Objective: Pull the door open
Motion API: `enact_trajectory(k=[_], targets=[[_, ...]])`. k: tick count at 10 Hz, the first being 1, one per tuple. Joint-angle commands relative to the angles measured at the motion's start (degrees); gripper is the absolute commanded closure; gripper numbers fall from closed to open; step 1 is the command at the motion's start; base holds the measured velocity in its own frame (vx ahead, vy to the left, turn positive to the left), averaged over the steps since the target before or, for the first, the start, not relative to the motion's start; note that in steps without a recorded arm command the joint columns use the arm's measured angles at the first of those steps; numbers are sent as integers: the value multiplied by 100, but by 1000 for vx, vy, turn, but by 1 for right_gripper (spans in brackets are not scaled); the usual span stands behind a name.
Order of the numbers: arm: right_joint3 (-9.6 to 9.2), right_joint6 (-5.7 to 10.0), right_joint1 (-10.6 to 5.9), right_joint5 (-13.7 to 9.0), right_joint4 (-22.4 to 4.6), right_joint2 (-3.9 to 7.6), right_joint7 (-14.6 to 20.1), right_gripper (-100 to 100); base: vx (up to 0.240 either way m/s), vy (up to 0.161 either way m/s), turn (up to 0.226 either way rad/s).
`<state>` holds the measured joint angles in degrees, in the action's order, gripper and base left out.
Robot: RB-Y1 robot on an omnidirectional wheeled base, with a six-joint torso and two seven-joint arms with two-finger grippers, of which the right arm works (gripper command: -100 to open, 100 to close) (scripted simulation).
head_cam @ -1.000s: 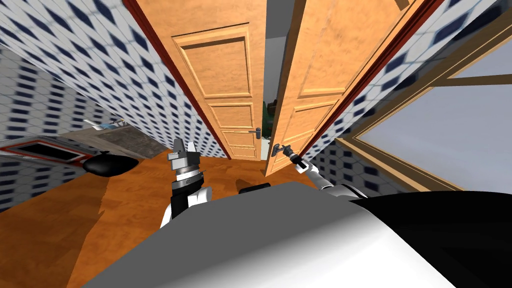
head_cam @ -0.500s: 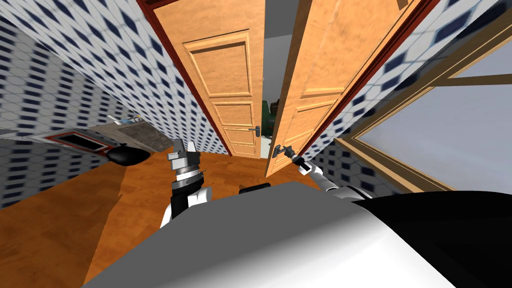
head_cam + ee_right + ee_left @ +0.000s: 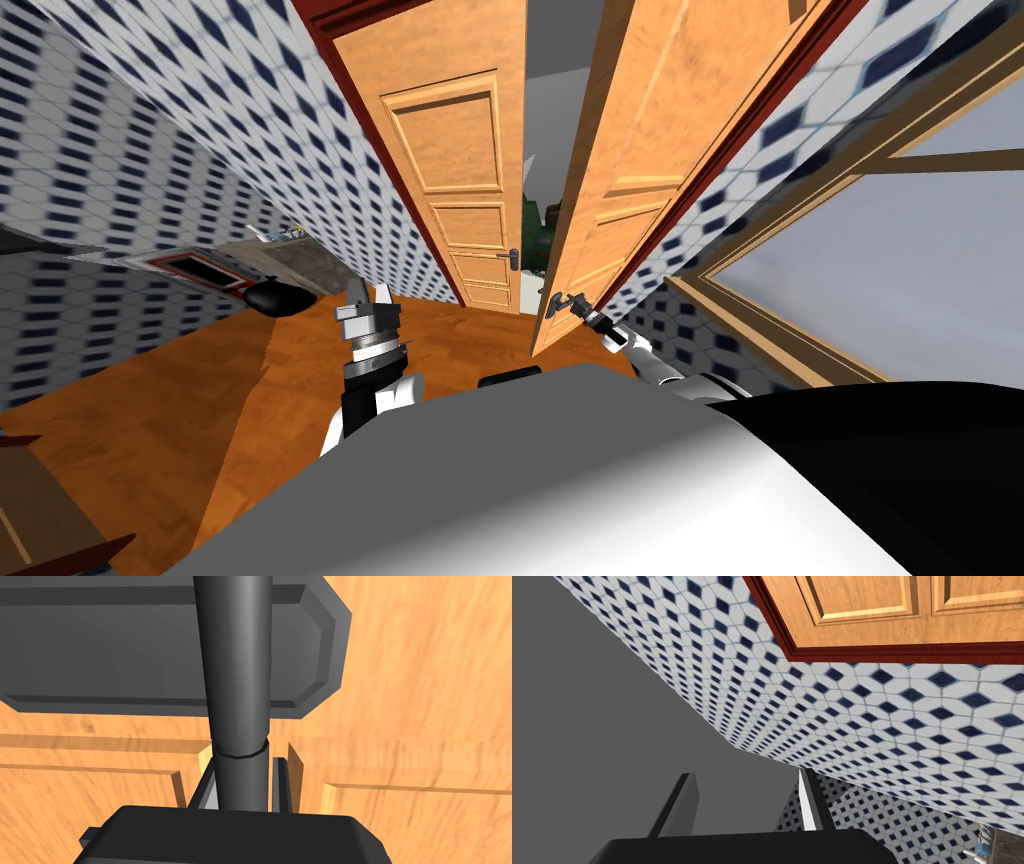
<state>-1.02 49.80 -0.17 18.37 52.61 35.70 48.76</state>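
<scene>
Door leaf on the right [image 3: 640,150], the one being pulled, stands swung toward the robot in the head view. The gap between it and the left leaf [image 3: 460,150] is a little wider than a second ago. The tiled wall [image 3: 200,150] and the desk [image 3: 285,255] with the dark rounded object [image 3: 275,297] have slid across the picture, so the head itself has moved too. The right end effector [image 3: 572,303] has stayed on the lever handle [image 3: 553,300] throughout. That suggests the pull is working, though the opening still looks narrow. Both leaves are warm orange wood with raised rectangular panels, set in a dark red-brown frame [image 3: 330,60]. The wall is white with dark blue diamonds, and the floor [image 3: 300,400] is glossy orange-brown boards. The left end effector [image 3: 368,296] is raised in front of the chest, away from the doors.

In the left wrist view, its fingers [image 3: 811,801] stand well apart with nothing between them.

In the right wrist view, the lever handle [image 3: 240,676] is a smooth, dark grey round bar rising from between the fingers [image 3: 281,786], which press its sides. Behind it sits a flat grey backplate [image 3: 125,651] with bevelled corners, fixed to the grained wood of the door leaf [image 3: 425,726].
</scene>
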Motion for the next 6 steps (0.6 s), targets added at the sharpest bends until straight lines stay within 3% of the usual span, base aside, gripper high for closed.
enact_trajectory(k=[1,2,4,6], targets=[[0,0,0,0,0,0,0,100,-55,-53,14],[-5,110,15,36,-49,20,29,100,-134,-78,140],[-5,182,21,61,-75,39,57,100,-203,-97,168],[-3,294,30,100,-115,67,101,100,-203,-161,178]])
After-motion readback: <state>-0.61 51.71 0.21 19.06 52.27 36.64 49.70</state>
